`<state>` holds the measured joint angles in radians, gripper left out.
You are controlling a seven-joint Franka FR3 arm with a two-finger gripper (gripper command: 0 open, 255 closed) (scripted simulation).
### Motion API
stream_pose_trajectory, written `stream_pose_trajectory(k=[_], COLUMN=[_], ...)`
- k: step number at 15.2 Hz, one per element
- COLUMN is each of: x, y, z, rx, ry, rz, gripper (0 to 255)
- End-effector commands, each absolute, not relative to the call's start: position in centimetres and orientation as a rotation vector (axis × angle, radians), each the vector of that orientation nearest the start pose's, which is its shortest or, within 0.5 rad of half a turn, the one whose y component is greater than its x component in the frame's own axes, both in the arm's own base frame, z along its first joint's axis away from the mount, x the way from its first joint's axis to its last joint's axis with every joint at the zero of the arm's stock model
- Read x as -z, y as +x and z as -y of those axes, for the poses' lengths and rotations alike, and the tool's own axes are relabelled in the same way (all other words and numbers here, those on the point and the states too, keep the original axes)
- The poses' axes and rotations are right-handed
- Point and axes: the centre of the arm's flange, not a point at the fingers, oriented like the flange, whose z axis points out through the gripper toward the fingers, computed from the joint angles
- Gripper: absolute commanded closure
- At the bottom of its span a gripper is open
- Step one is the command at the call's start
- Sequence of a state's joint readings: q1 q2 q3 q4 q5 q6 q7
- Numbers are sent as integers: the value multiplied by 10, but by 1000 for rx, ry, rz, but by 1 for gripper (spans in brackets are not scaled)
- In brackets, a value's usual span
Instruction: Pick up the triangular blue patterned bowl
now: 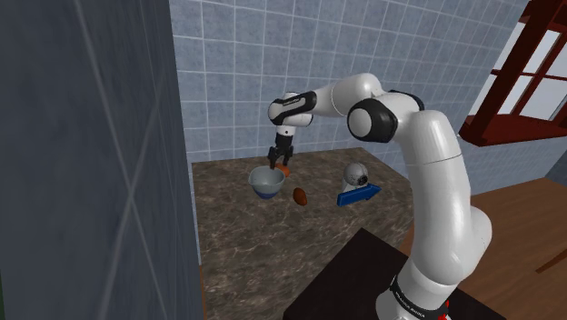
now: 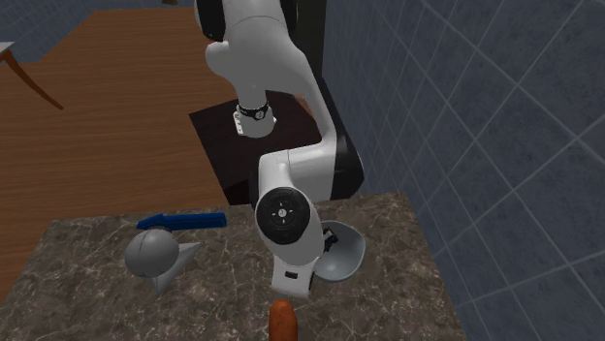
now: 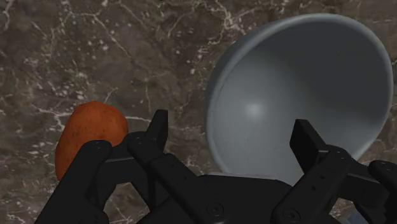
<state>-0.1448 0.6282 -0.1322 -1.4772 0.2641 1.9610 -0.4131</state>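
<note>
Marbled dark stone forms the countertop (image 1: 245,245) in the shoulder view. A tall grey panel (image 1: 91,164) cuts off its left side and the black stand (image 1: 350,282) covers its near corner. The gripper (image 1: 279,164) hangs point-down over the bowl (image 1: 265,185), a pale vessel with a blue band low on its wall, standing close to the tiled wall (image 1: 236,73). The fingertips sit at its far rim, too small here to judge their gap. An orange lump (image 1: 287,168) peeks out just beside them, partly covered. A brown oval (image 1: 299,195) lies near the bowl toward this view's right. Further right are a grey round thing (image 1: 356,173) and a flat blue thing (image 1: 358,194).

In the second exterior view the arm's white wrist link (image 2: 286,218) stands in front of the bowl (image 2: 347,254) and covers its left part. The orange lump (image 2: 281,323) is cut by the bottom edge. The grey round thing (image 2: 150,250) and flat blue thing (image 2: 184,221) lie well apart from the bowl, to this view's left.

In the wrist view the two black fingers (image 3: 157,127) are spread wide and grip nothing. The bowl (image 3: 299,89) shows a plain grey-blue hollow. One finger is over that hollow and the other outside it above bare stone, so the rim passes between them. Contact cannot be told. The orange lump (image 3: 89,137) lies just beyond the outer finger, its lower end hidden by the gripper body.
</note>
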Motion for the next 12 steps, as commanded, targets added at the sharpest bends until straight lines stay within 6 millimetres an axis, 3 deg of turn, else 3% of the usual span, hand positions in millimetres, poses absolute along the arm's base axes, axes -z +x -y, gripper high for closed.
stream_pose_trajectory(k=[1, 8, 9, 12], x=[-288, -259, -259, -259], y=[683, 683, 683, 683], z=[164, 164, 164, 164], rx=[-109, -109, -109, -110], ry=[-2943, -2943, -2943, -2943], rz=[57, 57, 57, 57], gripper=[0, 0, 255, 255])
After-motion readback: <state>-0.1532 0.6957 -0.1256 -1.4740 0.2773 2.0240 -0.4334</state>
